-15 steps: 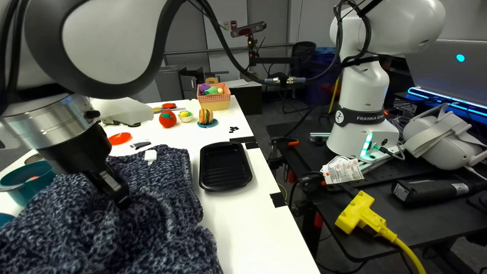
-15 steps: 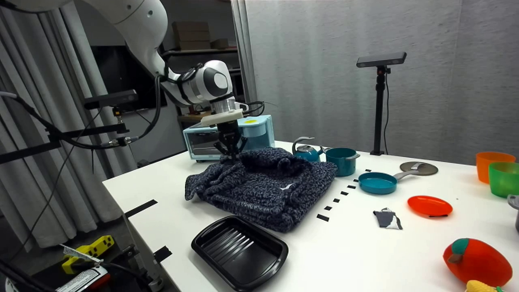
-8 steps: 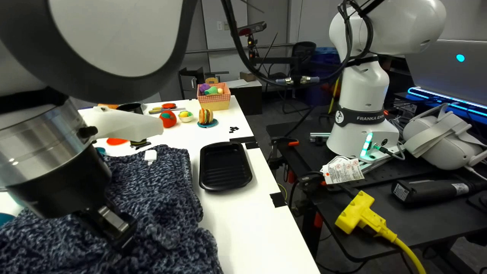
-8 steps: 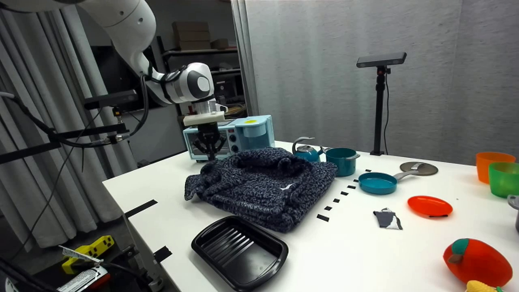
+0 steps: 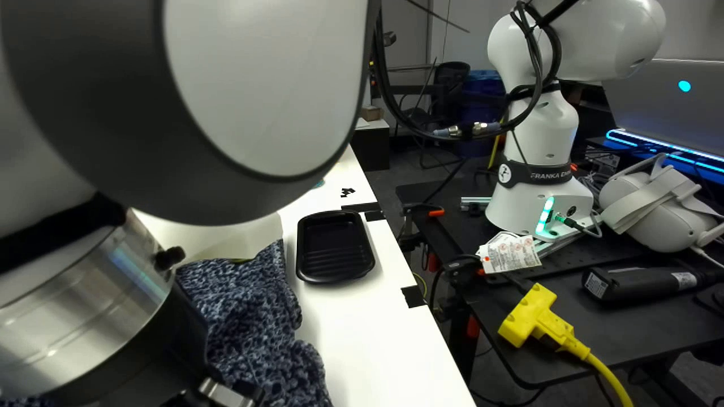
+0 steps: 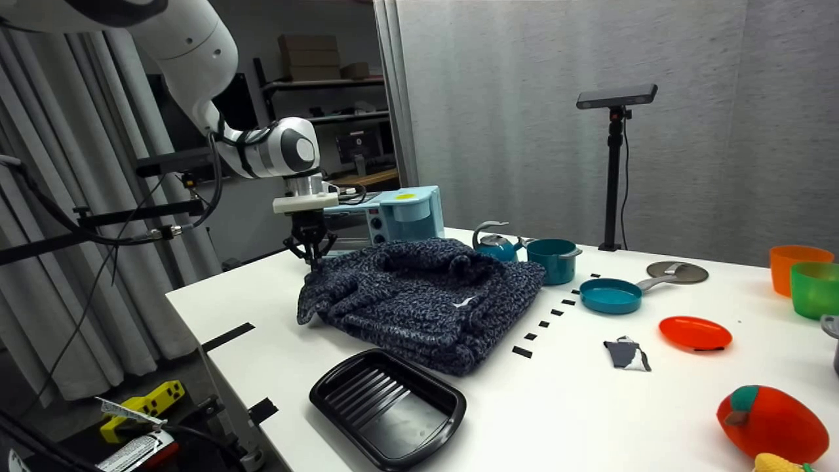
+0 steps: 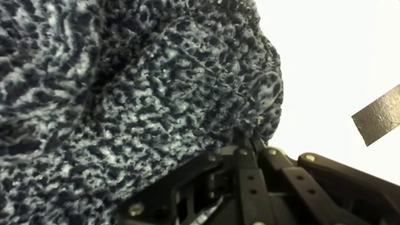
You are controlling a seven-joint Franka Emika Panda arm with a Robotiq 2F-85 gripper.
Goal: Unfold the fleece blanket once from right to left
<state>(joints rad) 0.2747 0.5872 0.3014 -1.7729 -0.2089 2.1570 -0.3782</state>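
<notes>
Fleece blanket [image 6: 413, 305] lies bunched in the middle of an exterior view. Your claw [image 6: 314, 263] is pressed together at the blanket's left edge; you can't tell if it pinches cloth.

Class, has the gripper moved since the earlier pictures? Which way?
Yes. In an exterior view, the gripper has moved picture-left, from the middle of the blue toaster oven towards its left end.

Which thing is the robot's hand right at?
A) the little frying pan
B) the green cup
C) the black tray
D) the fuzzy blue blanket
D, because the wrist view shows the hand right at the fuzzy blue blanket, close to its edge.
</notes>
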